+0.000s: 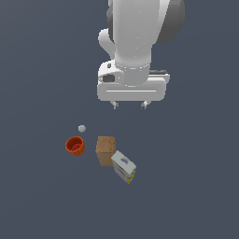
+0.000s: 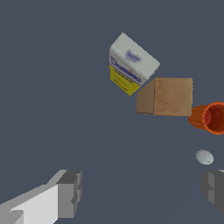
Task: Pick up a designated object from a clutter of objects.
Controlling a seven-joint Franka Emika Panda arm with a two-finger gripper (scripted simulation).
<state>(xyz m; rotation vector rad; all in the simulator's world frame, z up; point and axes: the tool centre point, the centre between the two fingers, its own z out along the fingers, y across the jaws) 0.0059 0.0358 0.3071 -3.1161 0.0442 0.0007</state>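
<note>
The designated object, a white carton with yellow edges and a blue-purple mark on top, lies on the grey floor, touching a corner of the plain brown box. Left of the box in the exterior view stands a red-orange cup, with a tiny pale grey ball just behind it. My gripper hangs open well above the clutter, with nothing between its fingers.
The dark grey floor stretches flat around the small clutter. The white arm body fills the upper middle of the exterior view.
</note>
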